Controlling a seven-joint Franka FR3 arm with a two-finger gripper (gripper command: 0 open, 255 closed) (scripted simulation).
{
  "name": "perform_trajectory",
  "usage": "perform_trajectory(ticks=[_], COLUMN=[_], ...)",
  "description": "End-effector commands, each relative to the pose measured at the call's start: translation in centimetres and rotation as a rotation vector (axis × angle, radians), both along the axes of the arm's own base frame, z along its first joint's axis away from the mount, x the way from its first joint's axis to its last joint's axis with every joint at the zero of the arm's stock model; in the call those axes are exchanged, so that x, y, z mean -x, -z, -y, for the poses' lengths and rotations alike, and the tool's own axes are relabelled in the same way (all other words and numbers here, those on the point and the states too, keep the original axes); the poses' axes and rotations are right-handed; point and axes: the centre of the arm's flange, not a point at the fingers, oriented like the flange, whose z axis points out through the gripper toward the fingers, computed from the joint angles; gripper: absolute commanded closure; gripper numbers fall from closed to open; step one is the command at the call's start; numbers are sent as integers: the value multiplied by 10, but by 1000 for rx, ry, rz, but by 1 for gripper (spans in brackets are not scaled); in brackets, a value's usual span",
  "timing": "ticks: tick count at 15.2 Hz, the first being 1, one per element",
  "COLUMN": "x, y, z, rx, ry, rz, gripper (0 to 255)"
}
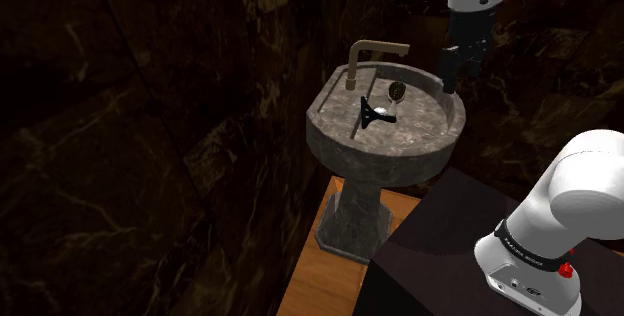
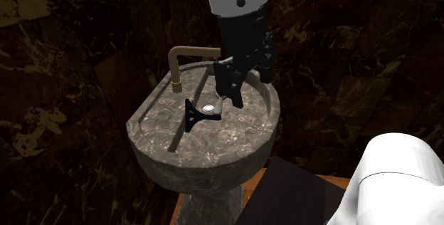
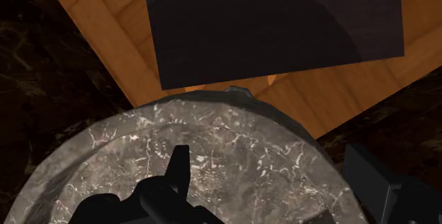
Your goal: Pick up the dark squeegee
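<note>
Squeegee [image 2: 193, 112] is not in my claw [image 2: 229, 101]. The two black fingers [image 3: 379, 183] stand spread in the wrist view and pinch nothing. Only the basin's stone shows between them, and neither finger touches the dark tool.

- Claw: pointing down over the basin. In the second exterior view its tips hang at frame centre, just right of the squeegee. In the shoulder view it sits upper right, over the far right part of the rim, apart from the tool. I cannot tell its height above the stone.
- Squeegee: lies on the flat floor of the bowl near the middle, dark and T-shaped. A small pale round fitting [image 2: 208, 107] is just beside it, and the tool is below the spout.
- Tap [image 1: 366, 57]: tan, bent over at a right angle. It stands at the back rim, left of the claw in both exterior views.
- Basin [image 1: 385, 164]: round, grey marbled stone with a raised rim, on a stone pedestal [image 1: 354, 209].
- Floor [image 1: 318, 279]: a strip of brown wood planks under the pedestal, lower centre of the shoulder view.
- Stand [image 1: 435, 254]: a dark box at lower right of the shoulder view, with my white arm [image 1: 580, 199] rising from it.
- Walls [image 1: 150, 114]: dark veined stone all round.
</note>
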Motion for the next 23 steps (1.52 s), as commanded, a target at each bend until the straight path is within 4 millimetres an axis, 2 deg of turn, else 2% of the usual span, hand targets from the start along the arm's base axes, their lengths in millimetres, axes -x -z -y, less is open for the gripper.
perform_trajectory(ticks=[1,11,17,23], x=[0,-43,-82,-130], y=[0,87,137,185], z=[0,68,100,123], rx=[0,-7,-11,-14], ry=[0,-334,-534,-734], rz=[0,93,149,205], gripper=[0,0,0,0])
